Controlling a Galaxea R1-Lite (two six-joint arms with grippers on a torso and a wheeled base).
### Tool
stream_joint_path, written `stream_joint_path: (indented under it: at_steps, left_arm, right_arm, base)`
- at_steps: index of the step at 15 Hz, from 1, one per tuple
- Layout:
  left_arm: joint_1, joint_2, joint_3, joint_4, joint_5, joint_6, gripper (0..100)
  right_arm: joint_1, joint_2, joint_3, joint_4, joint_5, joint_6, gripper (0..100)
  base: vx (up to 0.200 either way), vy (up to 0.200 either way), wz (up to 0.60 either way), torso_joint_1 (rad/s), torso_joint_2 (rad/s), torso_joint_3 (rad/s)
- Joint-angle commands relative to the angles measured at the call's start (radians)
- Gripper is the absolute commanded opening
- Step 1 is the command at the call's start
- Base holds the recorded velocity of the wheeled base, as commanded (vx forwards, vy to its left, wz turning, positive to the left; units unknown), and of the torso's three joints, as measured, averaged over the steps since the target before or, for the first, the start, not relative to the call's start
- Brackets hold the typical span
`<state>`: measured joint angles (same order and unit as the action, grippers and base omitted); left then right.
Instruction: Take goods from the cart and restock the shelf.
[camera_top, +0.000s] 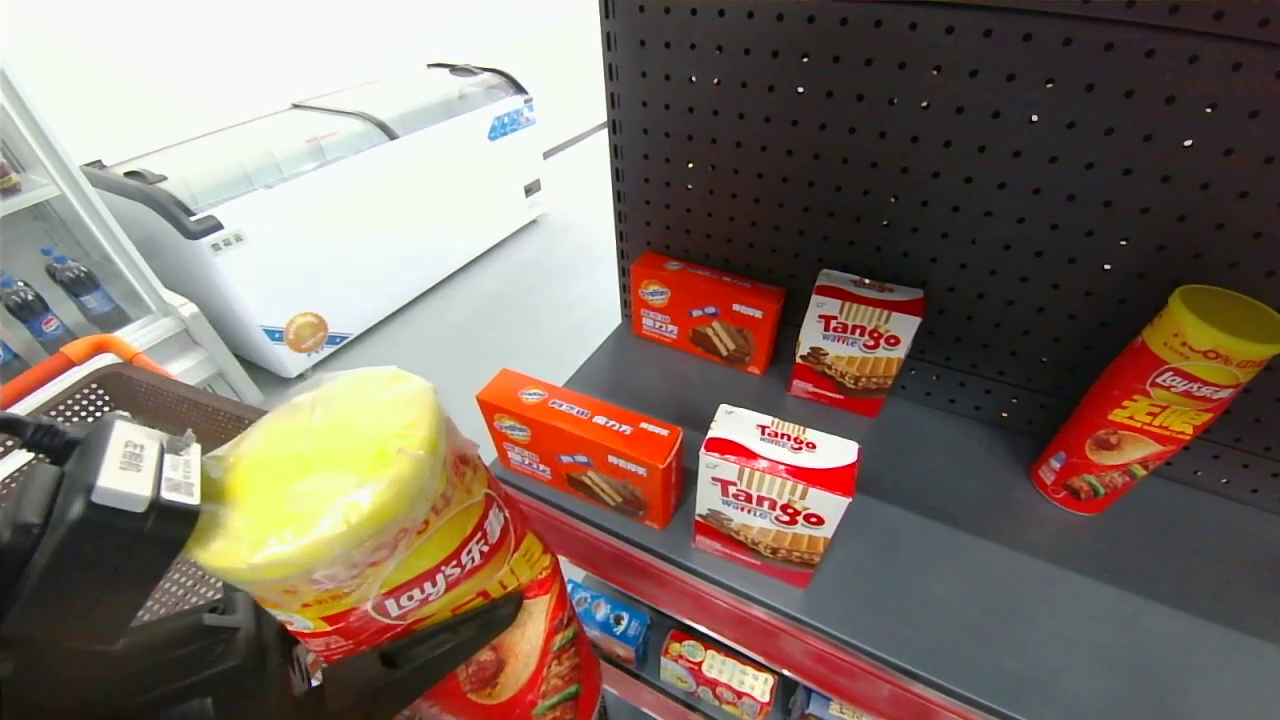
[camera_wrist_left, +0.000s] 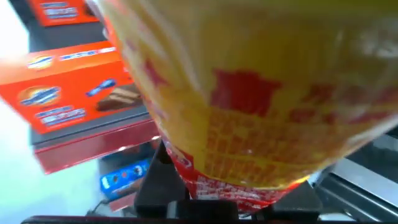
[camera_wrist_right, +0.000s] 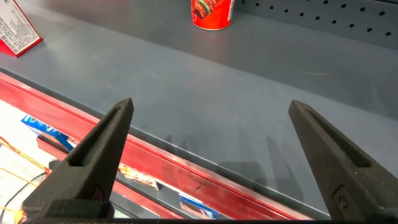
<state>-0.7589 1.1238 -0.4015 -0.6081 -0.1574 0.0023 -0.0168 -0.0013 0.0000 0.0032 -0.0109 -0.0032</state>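
Your left end effector (camera_top: 330, 600) was clamped around a red-and-yellow cylindrical crisp canister (camera_top: 380, 500) with a yellow lid and clear film wrap. It held the canister tilted between the brown perforated cart (camera_top: 130, 395) and the front edge of the grey shelf (camera_wrist_right: 249, 81). Your right end effector (camera_wrist_right: 210, 109) stood wide open and held nothing, above the shelf's bare front part. A matching canister (camera_top: 1150, 400) stood tilted by the black pegboard (camera_top: 900, 150).

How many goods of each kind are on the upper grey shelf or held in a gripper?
Orange boxes: 2
Red-and-white wafer boxes: 2
Chip cans: 2, one chip can leaning on the shelf, one in the left gripper
Total: 6
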Motion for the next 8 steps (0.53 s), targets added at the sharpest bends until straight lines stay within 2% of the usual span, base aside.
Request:
stream_joint_path:
  at_steps: [1, 8]
  left_arm:
    - [-0.016, 0.016, 0.006, -0.016, -0.028, 0.001, 0]
    - [-0.091, 0.014, -0.01, -0.022, -0.033, 0.001, 0]
  right_arm:
    - [0.0, 0.001, 0.0, 0.0, 0.0, 0.0, 100]
    - [0.0, 0.001, 0.0, 0.0, 0.0, 0.0, 100]
  base:
    - [0.0, 0.0, -0.6, 0.007, 0.0, 0.007]
    - [0.0, 0.0, -0.6, 0.002, 0.0, 0.003]
